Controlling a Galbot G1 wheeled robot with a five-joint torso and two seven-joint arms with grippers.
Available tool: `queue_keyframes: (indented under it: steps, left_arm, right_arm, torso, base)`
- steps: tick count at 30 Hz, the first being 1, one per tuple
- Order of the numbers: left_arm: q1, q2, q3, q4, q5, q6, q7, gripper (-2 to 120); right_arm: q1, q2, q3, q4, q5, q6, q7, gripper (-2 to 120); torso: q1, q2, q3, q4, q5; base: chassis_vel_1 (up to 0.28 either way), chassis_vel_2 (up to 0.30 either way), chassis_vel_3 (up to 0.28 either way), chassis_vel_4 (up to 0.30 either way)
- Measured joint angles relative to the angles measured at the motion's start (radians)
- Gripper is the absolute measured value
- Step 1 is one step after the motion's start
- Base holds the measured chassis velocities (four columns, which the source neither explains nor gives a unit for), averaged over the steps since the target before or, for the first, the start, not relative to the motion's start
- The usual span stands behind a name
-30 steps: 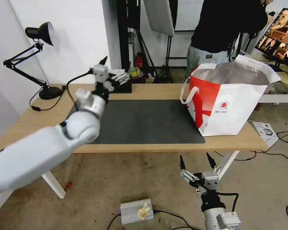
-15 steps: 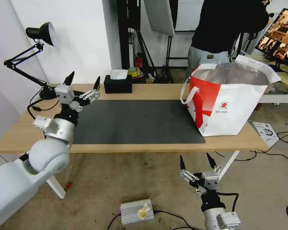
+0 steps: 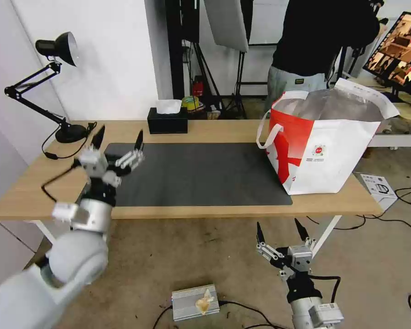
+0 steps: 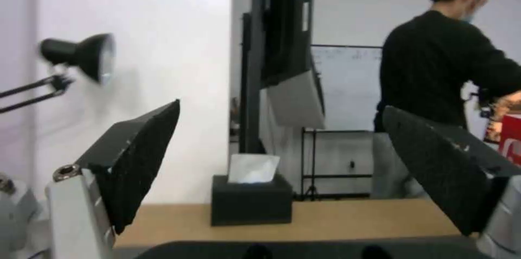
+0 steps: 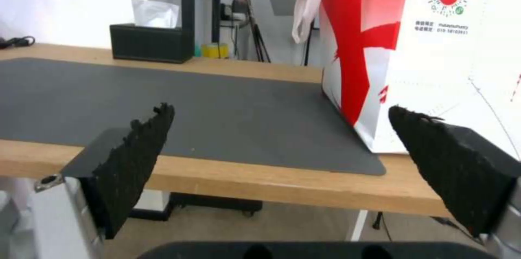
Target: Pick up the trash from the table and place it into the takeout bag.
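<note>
While both jaws gape, table (image 3: pixel 201 129), grey mat (image 3: pixel 205 173), takeout bag (image 3: pixel 326 146) at right

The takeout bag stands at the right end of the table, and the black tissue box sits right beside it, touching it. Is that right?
Not quite. The takeout bag does stand at the right end of the table, but the black tissue box is not beside it: it sits well apart, at the table's far edge behind the dark mat. The head view shows the gap between them.
</note>
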Motion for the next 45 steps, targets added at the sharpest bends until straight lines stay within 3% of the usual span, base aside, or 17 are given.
queue_keyframes:
  steps: [4, 8, 16, 31, 45]
  left_arm:
    - [0.183, -0.137, -0.126, -0.022, 0.120, -0.037, 0.040, 100]
    - [0.273, -0.217, -0.178, -0.031, 0.223, -0.075, 0.057, 100]
    - [0.370, -0.338, -0.203, -0.061, 0.369, -0.097, 0.059, 100]
    - [0.487, -0.507, -0.118, 0.019, 0.570, -0.202, 0.091, 100]
    - [0.540, -0.552, -0.058, 0.075, 0.707, -0.252, 0.096, 100]
  right_arm:
    - [0.000, 0.000, 0.000, 0.000, 0.000, 0.000, 0.000, 100]
    - [0.000, 0.000, 0.000, 0.000, 0.000, 0.000, 0.000, 100]
    - [0.000, 0.000, 0.000, 0.000, 0.000, 0.000, 0.000, 100]
    - [0.000, 0.000, 0.000, 0.000, 0.000, 0.000, 0.000, 100]
    - [0.000, 0.000, 0.000, 0.000, 0.000, 0.000, 0.000, 100]
  torso:
    - [0.000, 0.000, 0.000, 0.0000, 0.0000]
    - [0.000, 0.000, 0.000, 0.0000, 0.0001]
    - [0.000, 0.000, 0.000, -0.0003, 0.0003]
    - [0.000, 0.000, 0.000, -0.0002, 0.0002]
    - [0.000, 0.000, 0.000, -0.0002, 0.0002]
  base:
    - [0.000, 0.000, 0.000, 0.000]
    - [0.000, 0.000, 0.000, 0.000]
    - [0.000, 0.000, 0.000, 0.000]
    - [0.000, 0.000, 0.000, 0.000]
    - [0.000, 0.000, 0.000, 0.000]
